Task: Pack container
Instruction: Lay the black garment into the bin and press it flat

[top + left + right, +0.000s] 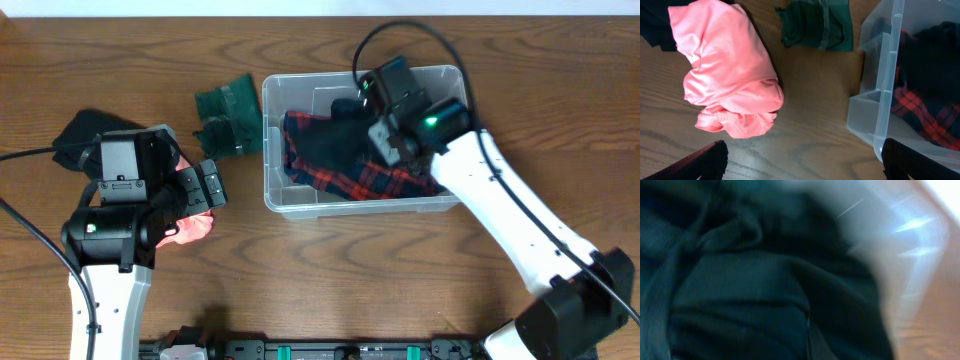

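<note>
The clear container (300, 200) sits at the table's centre back, holding a red plaid cloth (350, 180) and a dark garment (325, 140). My right gripper (355, 105) is above it. In the right wrist view the blurred dark garment (740, 305) fills the frame and the fingers (807, 340) seem to meet on it. My left gripper (802, 162) is open and empty, well above the wood between a pink cloth (725, 70) and the container's corner (880, 100). The pink cloth also shows overhead (195, 225).
A folded green cloth (228, 115) lies left of the container and also shows in the left wrist view (815, 25). A black cloth (75, 140) lies at the far left, partly under the left arm.
</note>
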You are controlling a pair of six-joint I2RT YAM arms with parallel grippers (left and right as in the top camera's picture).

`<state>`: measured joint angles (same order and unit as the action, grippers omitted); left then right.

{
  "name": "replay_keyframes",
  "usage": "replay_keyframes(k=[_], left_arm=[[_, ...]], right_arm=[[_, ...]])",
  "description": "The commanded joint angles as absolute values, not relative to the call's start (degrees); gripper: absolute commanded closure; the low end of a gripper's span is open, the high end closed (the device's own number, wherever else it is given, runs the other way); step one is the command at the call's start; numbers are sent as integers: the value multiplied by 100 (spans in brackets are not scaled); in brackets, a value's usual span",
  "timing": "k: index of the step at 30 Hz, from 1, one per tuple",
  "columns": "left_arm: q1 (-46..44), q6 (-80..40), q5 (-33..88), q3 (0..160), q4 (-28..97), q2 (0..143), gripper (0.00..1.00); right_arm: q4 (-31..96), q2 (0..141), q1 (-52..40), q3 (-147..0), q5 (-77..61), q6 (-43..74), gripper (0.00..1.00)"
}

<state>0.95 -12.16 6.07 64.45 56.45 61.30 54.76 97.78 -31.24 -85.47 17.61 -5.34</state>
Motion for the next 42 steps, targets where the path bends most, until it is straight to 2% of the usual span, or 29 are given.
replay_keyframes(k=[1,4,8,13,14,18,20,22,24,31,33,35,36,38,42], left_arm=[[93,-1166,666,6580,5653,6136,2],[93,-1166,666,6580,5649,6136,2],[93,-1166,666,6580,5651,6136,2],[93,-1166,666,6580,5649,6136,2],[93,-1166,666,6580,5649,6136,2],[93,-1166,666,6580,5651,6136,2],[93,-1166,666,6580,5651,6136,2],[93,-1166,666,6580,5651,6136,2],[93,-1166,666,6580,5651,6136,2],[93,-1166,666,6580,5649,6136,2],[93,-1166,666,6580,5651,6136,2],[93,-1166,666,6580,5651,6136,2],[93,-1166,666,6580,5651,6136,2],[93,-1166,666,6580,5653,6136,2],[93,-1164,661,6580,5653,6134,2]], right_arm=[[5601,9826,-3212,-8302,1105,-635,60],[5857,9714,-3301,-8451,1127,-838,1],[5948,9371,-3317,-9030,1466,-884,1],[5485,9013,-3168,-9773,1496,-864,1],[5334,8973,-3133,-9795,1494,-864,3],[5345,9083,-2954,-9710,1339,-591,55],[5592,9292,-2849,-9566,1070,-386,73],[5819,9524,-2783,-9332,784,-204,81],[6036,9821,-2766,-8927,447,-47,83],[5933,10761,-2759,-7701,58,193,85],[5758,11006,-2700,-7642,82,191,81],[5489,11148,-2617,-7644,132,189,57],[5236,11170,-2532,-7647,196,189,42],[5057,11126,-2412,-7738,193,191,36],[5629,10932,-2257,-8427,196,189,34]])
